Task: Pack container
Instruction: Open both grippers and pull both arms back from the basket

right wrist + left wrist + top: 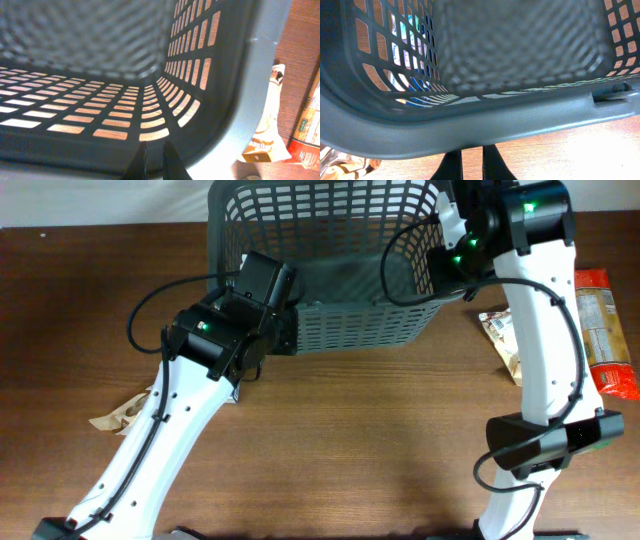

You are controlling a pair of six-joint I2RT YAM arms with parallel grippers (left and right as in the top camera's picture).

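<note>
The container point(350, 320), a big dark grey lattice basket, stands at the back middle of the table with nothing showing inside it. My left gripper point(284, 320) is at its near left corner. In the left wrist view the fingers point(472, 152) are nearly together and run up under the rim point(485, 120), which hides their tips. My right gripper point(441, 265) is at the right rim. In the right wrist view its fingers point(155, 150) are nearly together against the container's wall point(125, 120).
A tan snack packet point(500, 340) and a red-orange packet point(606, 330) lie right of the basket, both also in the right wrist view point(267, 130) point(307, 125). A crumpled brown packet point(120, 415) lies at the left point(340, 167).
</note>
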